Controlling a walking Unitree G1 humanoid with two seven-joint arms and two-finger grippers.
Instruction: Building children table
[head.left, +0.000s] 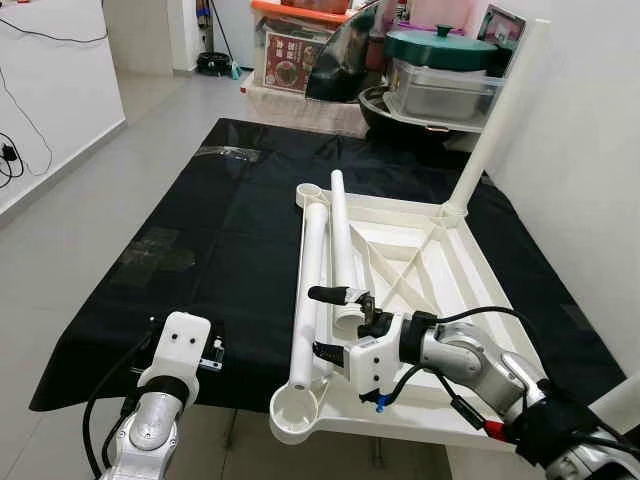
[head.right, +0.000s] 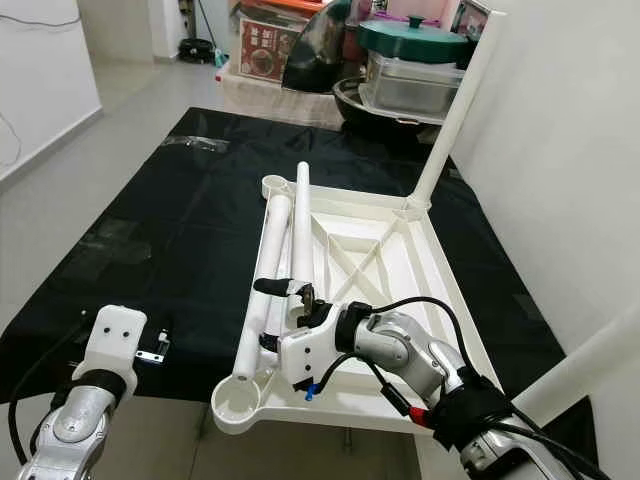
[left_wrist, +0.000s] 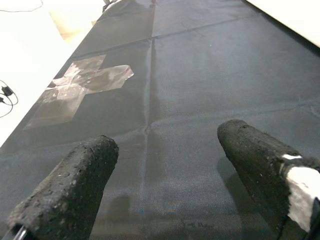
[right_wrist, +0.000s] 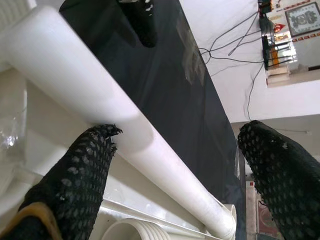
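Black cloth (head.left: 230, 230) spread over a table on a pale tiled floor (head.left: 90, 190), with table parts lying on it.

The cloth carries an upturned white tabletop (head.left: 470, 270) on its right half — one leg (head.left: 500, 115) stands upright in the far right corner socket. Two loose white legs (head.left: 312, 290) lie side by side along the tabletop's left edge, running near to far. On the left part of the cloth, patches of clear tape (head.left: 155, 255) catch the light — another strip (head.left: 228, 152) lies farther off.
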